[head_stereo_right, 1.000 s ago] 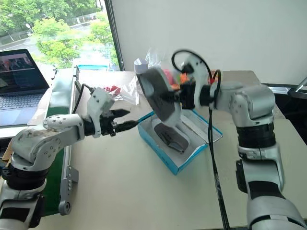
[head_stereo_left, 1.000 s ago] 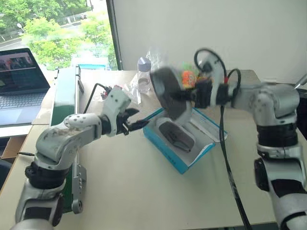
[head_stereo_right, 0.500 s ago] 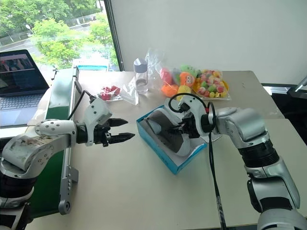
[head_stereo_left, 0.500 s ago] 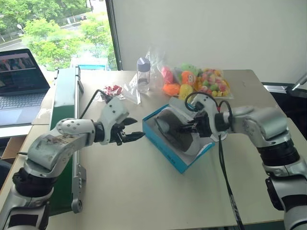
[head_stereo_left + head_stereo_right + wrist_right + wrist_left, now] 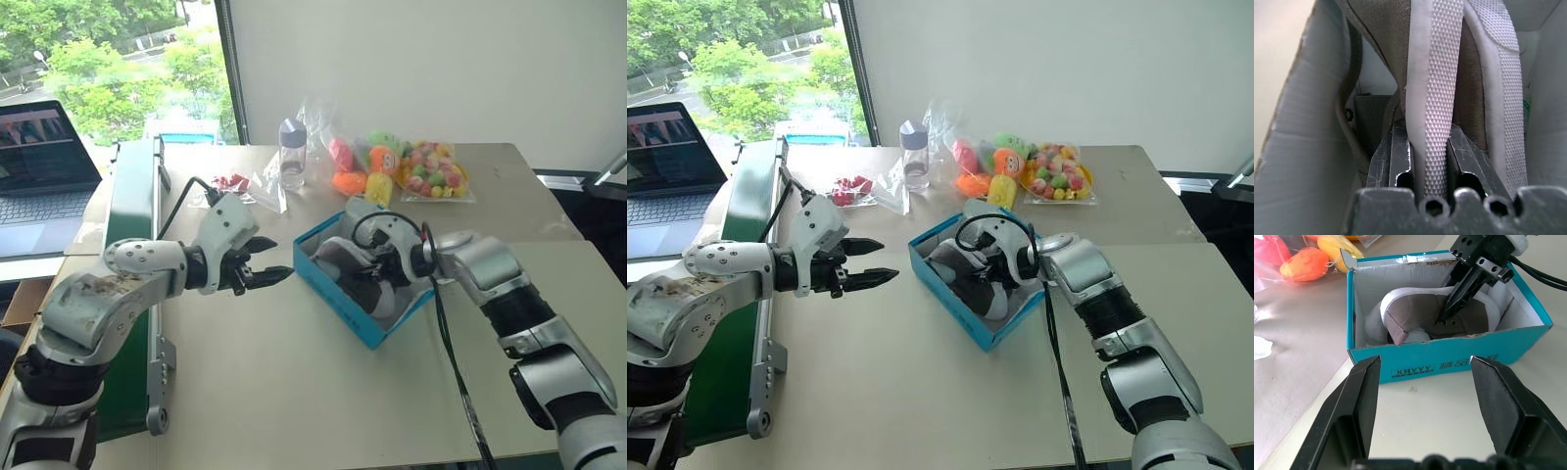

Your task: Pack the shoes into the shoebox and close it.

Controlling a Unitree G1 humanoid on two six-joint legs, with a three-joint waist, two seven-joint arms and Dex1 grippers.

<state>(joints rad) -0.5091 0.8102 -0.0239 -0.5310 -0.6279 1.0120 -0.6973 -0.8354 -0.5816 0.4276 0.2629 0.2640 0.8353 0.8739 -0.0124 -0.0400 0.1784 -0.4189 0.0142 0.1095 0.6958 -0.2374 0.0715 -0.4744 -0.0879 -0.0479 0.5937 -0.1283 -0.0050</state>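
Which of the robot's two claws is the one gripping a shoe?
The right gripper, reaching down into the blue shoebox, pinches a grey shoe. The left gripper hovers open beside the box.

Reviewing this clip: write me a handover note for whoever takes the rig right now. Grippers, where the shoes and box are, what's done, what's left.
Left gripper: open, holding nothing, hovering beside the shoebox.
Right gripper: down inside the box, fingers clamped on the edge of a shoe.
Shoes: both grey sneakers sit in the blue box, crowded together; the gripped one stands on its side, not yet let go.
Box: on the table, open.
Done: shoes are in the box.
Left: release the shoe, settle it if needed, withdraw the right arm, close the lid.
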